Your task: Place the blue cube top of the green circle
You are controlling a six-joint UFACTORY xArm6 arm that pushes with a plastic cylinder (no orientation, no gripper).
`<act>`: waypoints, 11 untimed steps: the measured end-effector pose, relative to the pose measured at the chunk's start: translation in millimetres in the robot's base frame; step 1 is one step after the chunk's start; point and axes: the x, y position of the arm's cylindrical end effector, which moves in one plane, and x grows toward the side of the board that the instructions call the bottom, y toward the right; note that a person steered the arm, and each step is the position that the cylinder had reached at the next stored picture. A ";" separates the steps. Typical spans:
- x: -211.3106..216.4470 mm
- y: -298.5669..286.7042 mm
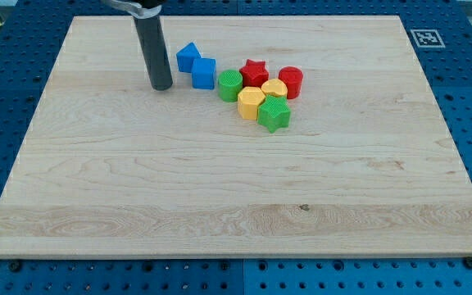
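- No jaws on this end effector, just a rod, so nothing to open or clamp; my tip [161, 86] resting on the desk [220, 188], touching no block.
- Blue cube [204, 74] just at 3 o'clock of my tip, a small gap between.
- Green circle [230, 85] just beside the cube at its 4 o'clock, apparently touching.
- Second blue block [188, 56], triangular in shape, at the cube's 10 o'clock.
- Red star [255, 72], red cylinder [291, 82], two yellow blocks [251, 103] [274, 88] and green star [274, 115] clustered past the circle.
- Judged step: approach, push not yet begun.
- Next move likely calling for contact at the cube's 8 o'clock face, nudging toward 1 o'clock, above the circle, without dragging it.
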 end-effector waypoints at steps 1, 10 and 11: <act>0.1 12.4; -26.0 62.0; -45.9 85.8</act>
